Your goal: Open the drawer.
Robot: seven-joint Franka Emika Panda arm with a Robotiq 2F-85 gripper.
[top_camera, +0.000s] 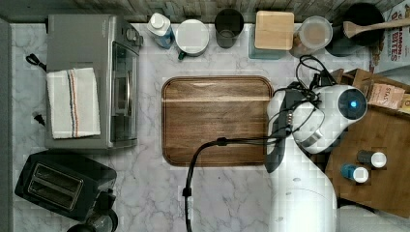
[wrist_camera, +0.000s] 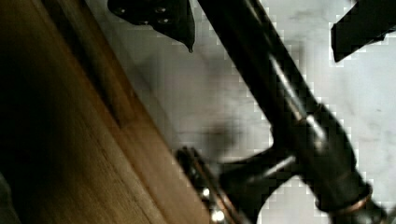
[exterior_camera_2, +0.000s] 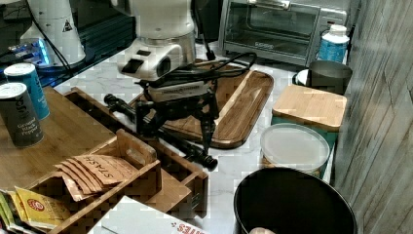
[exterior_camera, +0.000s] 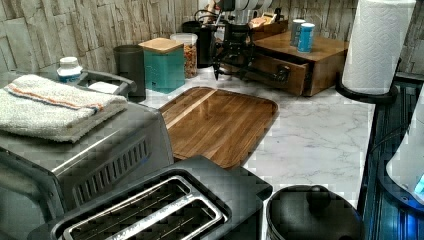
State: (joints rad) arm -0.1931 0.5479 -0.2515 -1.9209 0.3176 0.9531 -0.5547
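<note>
My jaws spread wide astride the handle (wrist_camera: pixel 285 107) of the drawer (exterior_camera: pixel 272 70), its bar running left-right in the left view.

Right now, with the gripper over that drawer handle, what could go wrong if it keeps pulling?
1. The gripper is open, its fingers straddling the black bar handle without clamping it, so a pull could slip off the bar.
2. The drawer is already partly out and pulls toward the cutting board; the handle could bump the board's edge.
3. Two spice tins stand on the box above the drawer; a jerky tug might topple them.
</note>
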